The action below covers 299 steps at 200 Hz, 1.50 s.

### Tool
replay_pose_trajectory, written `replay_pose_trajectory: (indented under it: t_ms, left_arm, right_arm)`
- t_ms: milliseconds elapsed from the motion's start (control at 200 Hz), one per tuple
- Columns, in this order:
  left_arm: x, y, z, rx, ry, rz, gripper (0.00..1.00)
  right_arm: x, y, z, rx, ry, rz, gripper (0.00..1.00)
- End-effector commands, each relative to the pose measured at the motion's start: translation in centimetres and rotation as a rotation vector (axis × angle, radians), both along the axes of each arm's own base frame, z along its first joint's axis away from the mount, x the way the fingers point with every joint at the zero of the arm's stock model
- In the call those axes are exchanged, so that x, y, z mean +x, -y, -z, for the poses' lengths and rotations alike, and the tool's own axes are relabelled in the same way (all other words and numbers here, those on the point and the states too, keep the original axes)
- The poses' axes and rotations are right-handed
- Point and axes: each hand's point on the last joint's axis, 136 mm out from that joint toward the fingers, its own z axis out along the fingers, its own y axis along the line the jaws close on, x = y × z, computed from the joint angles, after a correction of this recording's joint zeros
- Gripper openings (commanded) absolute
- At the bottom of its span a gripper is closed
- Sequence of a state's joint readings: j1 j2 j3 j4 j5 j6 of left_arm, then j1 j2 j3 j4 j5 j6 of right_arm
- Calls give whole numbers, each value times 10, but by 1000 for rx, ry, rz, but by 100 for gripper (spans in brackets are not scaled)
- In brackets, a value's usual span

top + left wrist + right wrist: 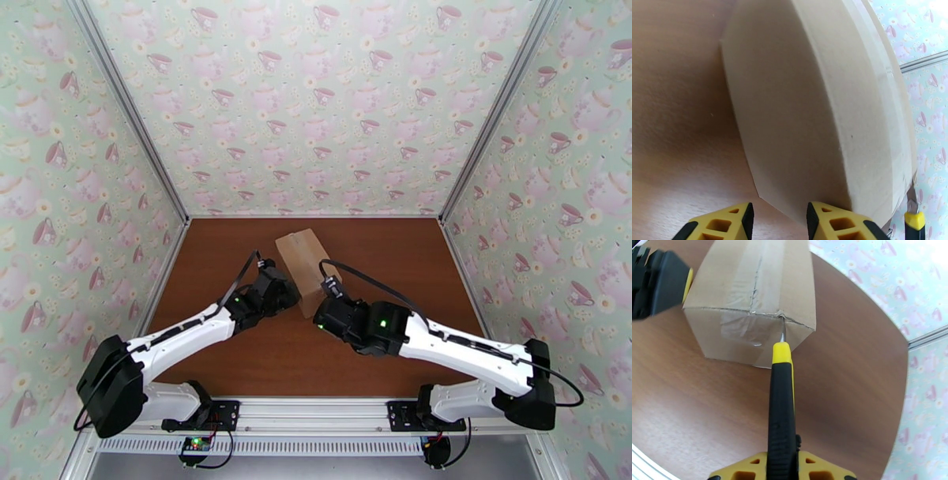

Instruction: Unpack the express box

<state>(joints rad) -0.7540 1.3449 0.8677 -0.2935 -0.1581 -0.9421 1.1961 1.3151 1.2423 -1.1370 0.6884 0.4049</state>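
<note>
The express box (302, 260), a brown carton with a clear tape seam (754, 283) along its top, lies on the table's middle. My right gripper (784, 461) is shut on a black-and-yellow utility knife (782, 398). The knife's blade tip (782, 331) touches the box's near top edge, at the end of the seam. My left gripper (780, 221) is at the box's left side (798, 118), its yellow fingers (723, 225) apart and nothing between them. From above, the left gripper (283, 290) and right gripper (328, 290) flank the box's near end.
The brown wooden table (379, 253) is enclosed by teacup-patterned walls (316, 103) on three sides. An aluminium rail (316, 410) runs along the near edge. Bare wood lies right of the box and behind it.
</note>
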Motion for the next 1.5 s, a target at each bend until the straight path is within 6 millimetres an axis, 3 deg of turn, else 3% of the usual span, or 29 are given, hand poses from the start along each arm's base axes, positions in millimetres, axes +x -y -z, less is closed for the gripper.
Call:
replay_pose_trajectory:
  t_ms: [0, 416, 781, 801, 881, 1097, 1287, 1493]
  left_arm:
    - [-1, 15, -9, -69, 27, 6, 43]
    - [3, 22, -30, -91, 71, -3, 43]
    - [6, -6, -66, 10, 138, -30, 44]
    - [10, -6, -80, 2, 158, -32, 44]
    - [22, -16, -93, 32, 188, -43, 45]
    - [74, -28, -109, 66, 214, -31, 46]
    - [130, -1, -108, 76, 222, 50, 46]
    - [165, 24, -88, 105, 186, 104, 45]
  right_arm:
    - [9, -9, -20, -12, 67, -29, 0]
    - [15, 2, -23, -196, 124, -30, 0]
    - [15, 8, -15, -236, 140, -15, 0]
    - [15, 8, -15, -234, 143, -12, 0]
    - [14, 9, -13, -219, 146, -10, 0]
    - [14, 11, -11, -195, 162, -3, 0]
    - [14, 10, -8, -185, 168, -4, 0]
    - [12, 13, -7, -199, 157, -11, 0]
